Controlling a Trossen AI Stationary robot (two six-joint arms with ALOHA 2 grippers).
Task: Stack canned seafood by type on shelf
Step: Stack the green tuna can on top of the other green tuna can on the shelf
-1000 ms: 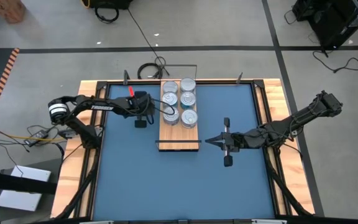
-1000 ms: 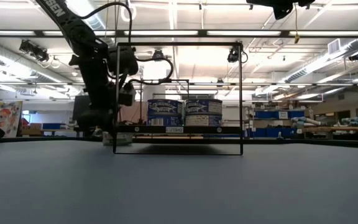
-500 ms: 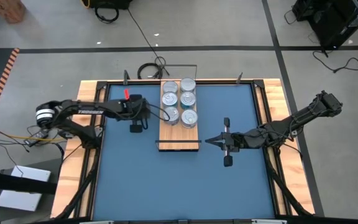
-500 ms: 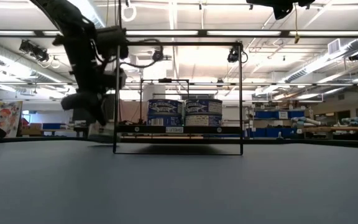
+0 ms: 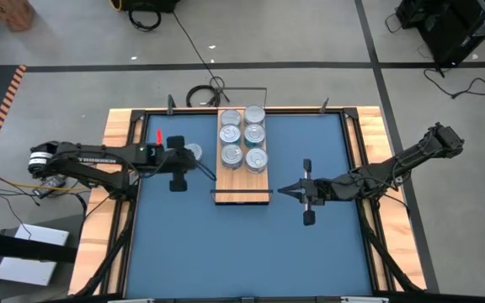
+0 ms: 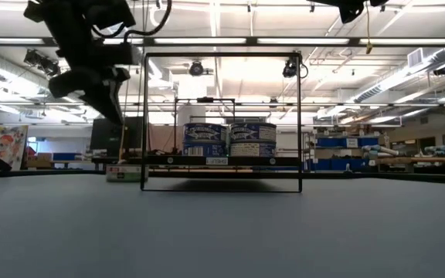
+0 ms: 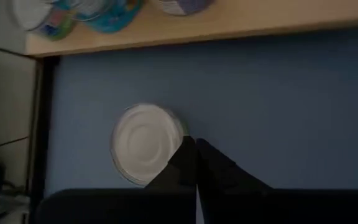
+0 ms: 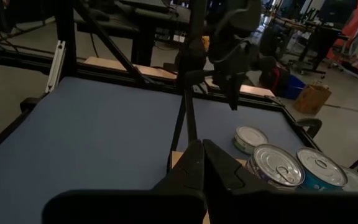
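One loose tin [image 5: 194,151] lies flat on the blue table [image 5: 242,252], just off the left edge of the shelf [image 5: 244,177] and apart from it. From the left wrist view its silver top [image 7: 146,151] sits right at the tips of the left gripper [image 7: 196,144], slightly to one side of them rather than between them; the two dark fingers [image 7: 213,163] look pressed together with nothing in them. From above, that left gripper [image 5: 178,162] hangs over the table just beside the tin, and the level view shows it [image 6: 103,85] raised well clear of the surface.

Six stacks of tins [image 5: 243,137] stand in two rows on the far half of the light-wood shelf, teal-sided ones among them; from the low view they sit two high [image 6: 230,140] inside the black frame [image 6: 221,55].

Over on the other side, the right gripper [image 5: 281,191] hangs high near the shelf's near right corner, its fingers [image 8: 219,163] closed and holding nothing, the shelved tins [image 8: 277,164] just ahead of it
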